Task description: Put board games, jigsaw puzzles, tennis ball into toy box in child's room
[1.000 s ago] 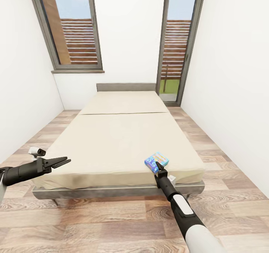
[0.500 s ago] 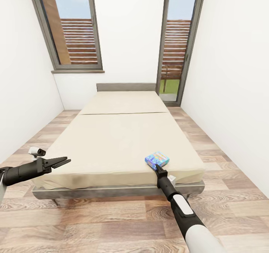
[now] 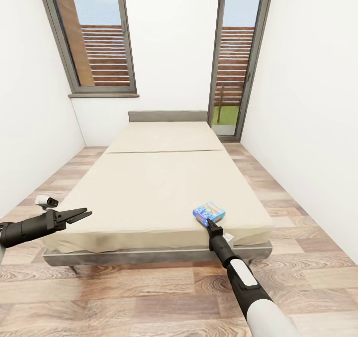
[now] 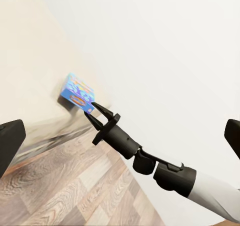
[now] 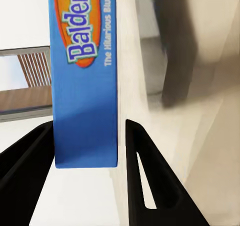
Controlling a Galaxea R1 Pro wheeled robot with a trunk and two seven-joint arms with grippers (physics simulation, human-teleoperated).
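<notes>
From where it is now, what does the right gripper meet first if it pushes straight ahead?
The blue game box. The right gripper already has the box's near end between its fingers, so it seems to meet the box almost at once.

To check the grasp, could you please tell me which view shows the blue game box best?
The right wrist view: the blue game box sits between both fingers of the right pincer. Head and left wrist views show it small, held up just above the bed's corner.

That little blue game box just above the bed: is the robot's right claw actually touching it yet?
Yes. In the right wrist view the blue game box sits between the right gripper's fingers, one finger at its edge, a sliver beside the other; the box is held up off the bed.
</notes>
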